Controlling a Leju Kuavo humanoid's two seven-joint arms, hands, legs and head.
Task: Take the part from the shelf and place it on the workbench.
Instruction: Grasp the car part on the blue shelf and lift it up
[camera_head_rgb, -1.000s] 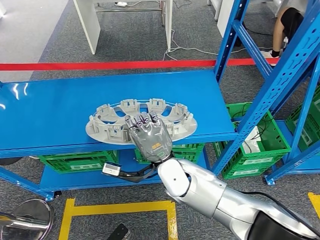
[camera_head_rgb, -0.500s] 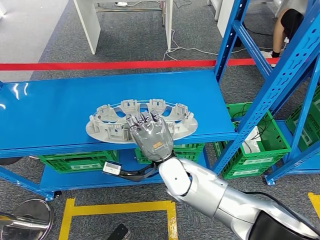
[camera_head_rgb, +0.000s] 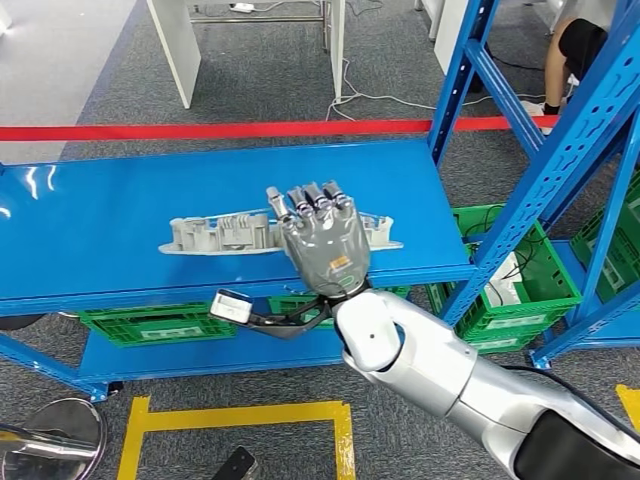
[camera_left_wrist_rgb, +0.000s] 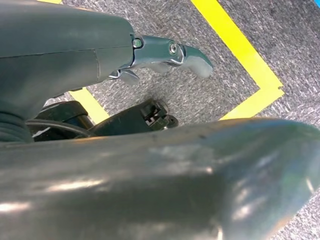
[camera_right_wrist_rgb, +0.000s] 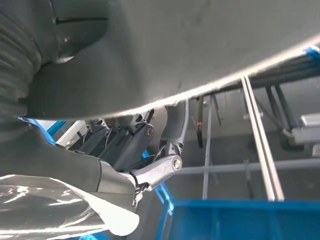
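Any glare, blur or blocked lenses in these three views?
Head view: sharp, glare streaks on the blue shelf. Left wrist view: a blurred, shiny grey surface close to the lens. Right wrist view: the robot's own grey surface looms near, its edge overexposed.

Blue upright (camera_head_rgb: 459, 92) flanks the shelf (camera_head_rgb: 113, 235) right of the hand (camera_head_rgb: 324, 245).

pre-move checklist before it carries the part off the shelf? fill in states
1. Right hand holds the grey part: ok; its fingers wrap the part's top edge.
2. Part clear of the blue shelf: cannot tell; it is tipped up edge-on, its lower edge close to the surface.
3. Grip balanced: not ok; the hand sits toward one end and most of the part sticks out to the side.
4. Shelf upright clear of the hand: ok.
5. Left hand free: ok; it holds nothing, over the floor.
6. Workbench in sight: cannot tell.
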